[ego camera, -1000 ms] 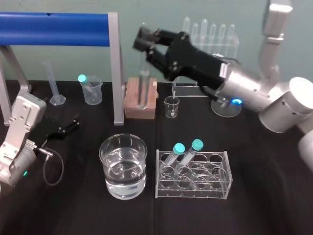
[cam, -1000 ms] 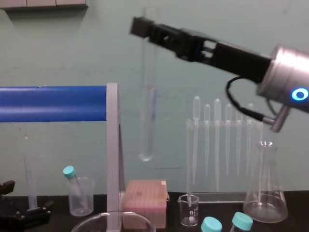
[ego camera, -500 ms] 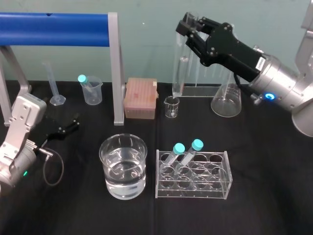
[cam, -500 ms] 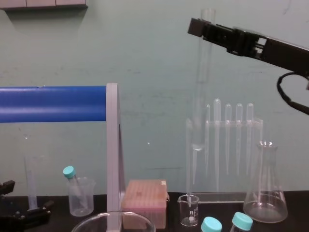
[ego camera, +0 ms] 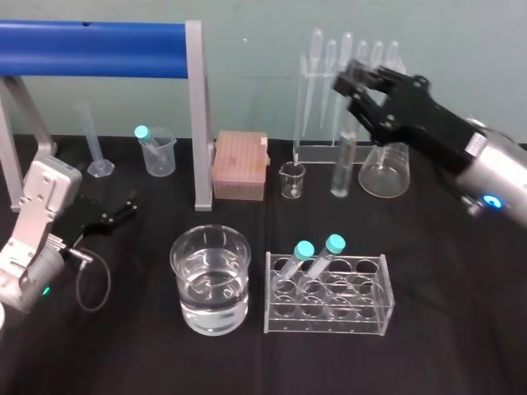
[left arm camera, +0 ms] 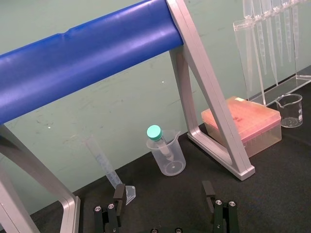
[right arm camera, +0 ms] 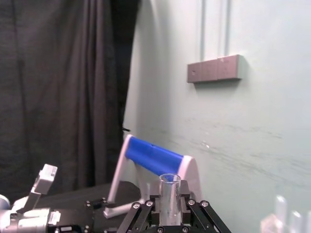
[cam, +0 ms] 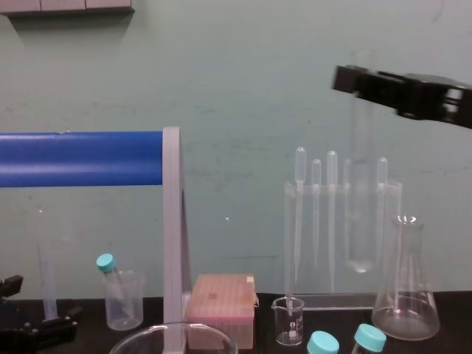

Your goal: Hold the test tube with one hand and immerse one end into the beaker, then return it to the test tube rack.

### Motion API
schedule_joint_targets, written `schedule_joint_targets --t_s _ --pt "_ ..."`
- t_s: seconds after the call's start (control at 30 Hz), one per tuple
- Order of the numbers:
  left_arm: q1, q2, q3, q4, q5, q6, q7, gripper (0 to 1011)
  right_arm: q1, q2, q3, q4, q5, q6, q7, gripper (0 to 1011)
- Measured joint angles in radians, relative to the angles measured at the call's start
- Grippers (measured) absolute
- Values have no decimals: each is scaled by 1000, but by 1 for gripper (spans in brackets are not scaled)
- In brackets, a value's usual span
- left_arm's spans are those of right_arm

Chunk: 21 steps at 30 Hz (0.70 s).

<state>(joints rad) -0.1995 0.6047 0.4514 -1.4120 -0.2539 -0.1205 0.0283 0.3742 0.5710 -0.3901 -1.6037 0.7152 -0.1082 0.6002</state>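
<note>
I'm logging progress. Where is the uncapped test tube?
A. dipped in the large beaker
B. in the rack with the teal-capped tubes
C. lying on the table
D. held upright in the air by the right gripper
D: the right gripper clamps the test tube near its top, its round bottom hanging above the table.

**Bench Count**

Three teal-capped tubes (ego camera: 304, 248); at least five bulb-topped plastic pipettes (cam: 332, 199). One each: wide clear glass beaker (ego camera: 210, 255) lower centre, small glass beaker (ego camera: 291, 181), cloudy plastic beaker (ego camera: 163, 156), long uncapped glass test tube (ego camera: 341, 173), conical flask (ego camera: 384, 173), graduated cylinder (ego camera: 100, 168), pink box (ego camera: 240, 164), clear acrylic test-tube rack (ego camera: 362, 317).
</note>
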Motion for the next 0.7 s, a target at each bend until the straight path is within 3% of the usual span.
schedule_joint_targets --t_s 0.2,0.43,0.7 --pt "0 0 0 0 0 0 0 1000 -118 51 67 -109 -9 14 -77 226" --pt "0 0 0 0 0 0 0 1000 -226 92 123 -181 -18 39 -125 226" --pt "0 0 0 0 0 0 0 1000 -284 101 142 -177 -23 63 -121 225"
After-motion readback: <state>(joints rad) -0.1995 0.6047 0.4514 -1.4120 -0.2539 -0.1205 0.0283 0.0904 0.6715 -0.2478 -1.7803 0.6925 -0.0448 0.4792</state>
